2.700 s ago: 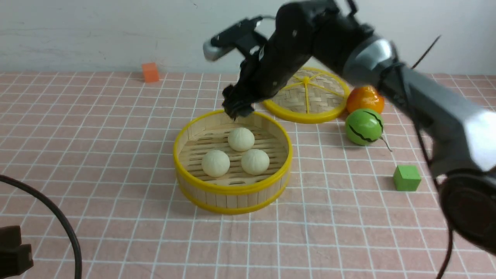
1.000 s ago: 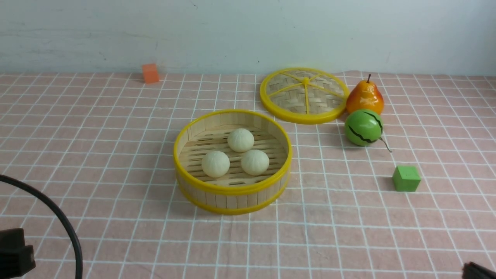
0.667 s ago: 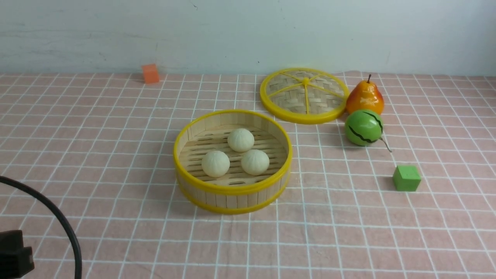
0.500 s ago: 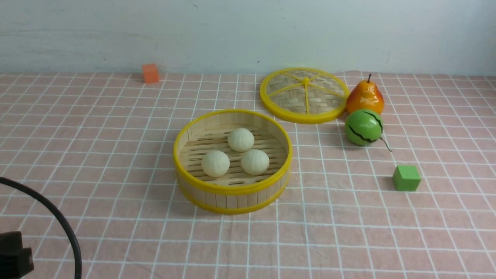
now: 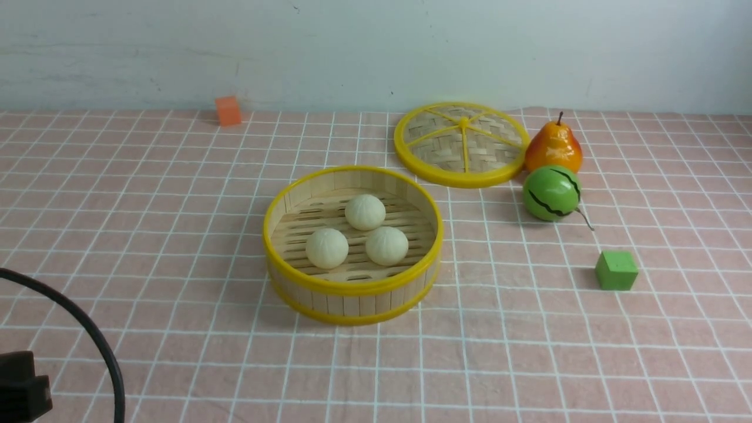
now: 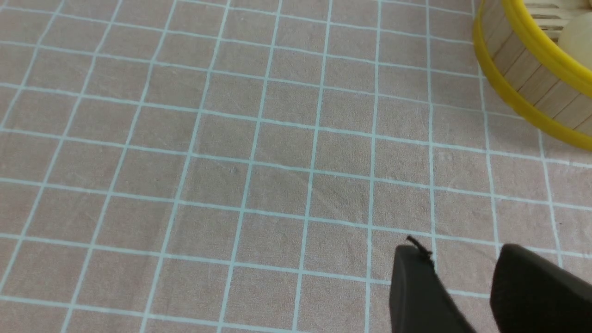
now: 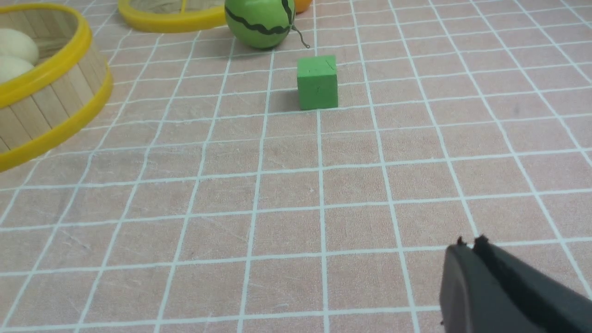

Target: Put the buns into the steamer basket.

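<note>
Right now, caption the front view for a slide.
Three buns sit in the open steamer basket; lid, pear, melon and two cubes lie around it.

No readable text, label, brand, number or sign is found in any view. Nothing is printed on the steamer basket [image 5: 352,282], the buns [image 5: 365,212], the woven lid [image 5: 461,144], the green striped ball [image 5: 551,192], the pear [image 5: 553,148], the green cube [image 5: 615,271] or the orange cube [image 5: 228,111]. Only a plain white grid is carried by the pink cloth on the worktop [image 5: 147,205]; the back wall is unmarked. No marking is seen on the dark claw fingers [image 6: 416,291] in the wrist views.
</note>
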Action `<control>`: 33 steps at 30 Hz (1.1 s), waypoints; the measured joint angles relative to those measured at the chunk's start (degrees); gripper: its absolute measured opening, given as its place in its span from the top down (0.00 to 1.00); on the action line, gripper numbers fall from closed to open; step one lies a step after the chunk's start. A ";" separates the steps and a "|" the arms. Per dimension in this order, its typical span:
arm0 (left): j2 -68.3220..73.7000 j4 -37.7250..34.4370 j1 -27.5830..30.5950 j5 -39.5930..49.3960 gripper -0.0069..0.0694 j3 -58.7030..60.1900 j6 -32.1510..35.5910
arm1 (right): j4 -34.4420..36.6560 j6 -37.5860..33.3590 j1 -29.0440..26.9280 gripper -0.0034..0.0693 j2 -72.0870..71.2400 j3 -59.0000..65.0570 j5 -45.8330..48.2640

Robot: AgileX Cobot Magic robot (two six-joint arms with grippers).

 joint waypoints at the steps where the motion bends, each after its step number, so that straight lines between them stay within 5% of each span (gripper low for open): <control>1: 0.00 0.00 0.00 0.00 0.60 0.00 0.00 | 0.00 0.00 0.00 0.94 0.00 0.00 0.00; 11: -7.67 2.00 0.29 -7.17 0.60 11.83 0.00 | 0.00 0.00 0.00 0.94 0.00 0.00 0.06; 18: -28.83 1.14 8.41 -19.57 0.60 29.57 -3.56 | 0.00 0.00 0.00 0.92 0.00 0.00 0.06; 27: -36.01 -1.91 13.59 -16.36 0.60 30.49 -3.86 | -0.05 0.00 0.00 0.91 0.00 0.00 0.06; 31: -36.01 -3.81 13.65 -16.65 0.61 30.56 1.75 | -0.05 0.00 0.00 0.91 0.00 0.00 0.06; 33: -36.01 -8.70 13.65 -16.84 0.66 30.56 10.40 | -0.05 0.00 0.00 0.90 0.00 0.00 0.06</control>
